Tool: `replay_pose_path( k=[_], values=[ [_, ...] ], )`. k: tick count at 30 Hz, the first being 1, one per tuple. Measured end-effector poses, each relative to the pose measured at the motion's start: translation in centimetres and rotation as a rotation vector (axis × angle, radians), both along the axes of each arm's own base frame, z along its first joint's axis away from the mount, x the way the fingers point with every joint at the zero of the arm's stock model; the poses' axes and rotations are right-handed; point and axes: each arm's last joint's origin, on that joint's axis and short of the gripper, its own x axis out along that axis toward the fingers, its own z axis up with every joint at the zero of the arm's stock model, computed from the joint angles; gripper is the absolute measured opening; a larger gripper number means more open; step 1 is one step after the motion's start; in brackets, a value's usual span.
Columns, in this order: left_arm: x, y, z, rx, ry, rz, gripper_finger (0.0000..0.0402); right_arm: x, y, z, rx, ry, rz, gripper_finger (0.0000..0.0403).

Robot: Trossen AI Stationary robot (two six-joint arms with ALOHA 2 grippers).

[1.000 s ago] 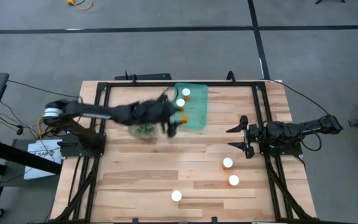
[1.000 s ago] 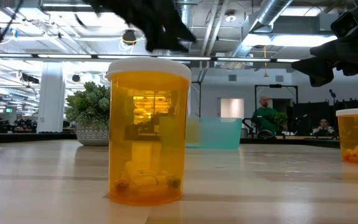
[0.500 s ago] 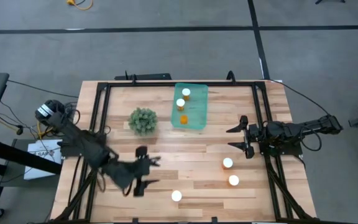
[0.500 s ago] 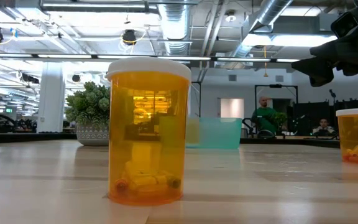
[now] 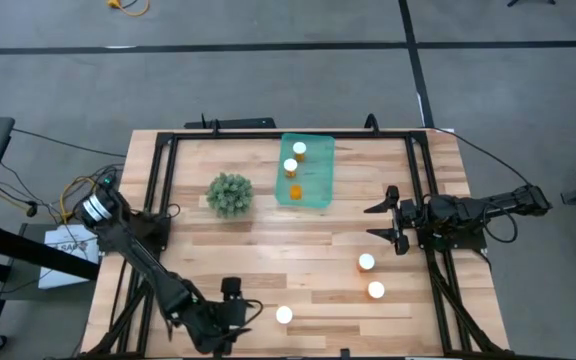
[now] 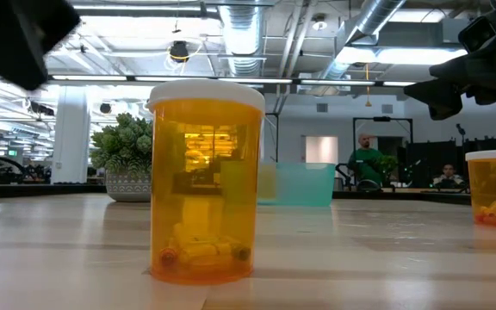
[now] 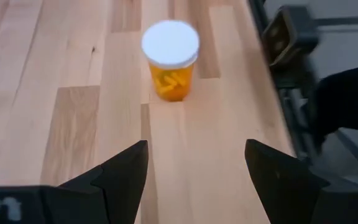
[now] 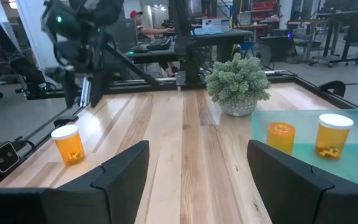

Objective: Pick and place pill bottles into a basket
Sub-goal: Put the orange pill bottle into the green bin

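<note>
Three orange pill bottles with white caps stand on the table: one near the near edge [image 5: 284, 315], two at the right [image 5: 366, 262] [image 5: 376, 290]. The teal basket [image 5: 318, 200] at the far middle holds two capped bottles [image 5: 299, 149] [image 5: 290, 166] and a third whose top shows orange [image 5: 295, 190]. My left gripper [image 5: 243, 300] is open and empty, just left of the near-edge bottle, which stands ahead of its fingers in the left wrist view [image 7: 169, 59]. My right gripper [image 5: 388, 225] waits open and empty at the table's right side.
A green bushy plant in a pot [image 5: 230, 193] stands left of the basket. A black frame [image 5: 168, 150] runs along the table's edges. In the low view the near-edge bottle [image 6: 205, 181] fills the foreground. People show in the room behind.
My left gripper has swung from the basket's near left corner toward the table's near edge and now sits just left of the near-edge bottle. The orange-topped bottle stays in the basket where the gripper was.
</note>
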Motion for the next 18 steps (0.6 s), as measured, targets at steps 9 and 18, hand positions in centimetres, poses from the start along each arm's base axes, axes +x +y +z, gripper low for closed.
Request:
replay_pose_path(
  k=[9, 18],
  values=[
    [3.1, 0.4, -4.0, 0.066, -0.035, 0.032, 0.0269, 0.0, 0.0, 0.0, 0.000, 0.000, 0.000, 0.0265],
    [5.5, 1.3, -5.9, 0.049, -0.089, 0.064, 0.0278, 0.0, 0.0, 0.0, 0.000, 0.000, 0.000, 0.0266]
  ],
)
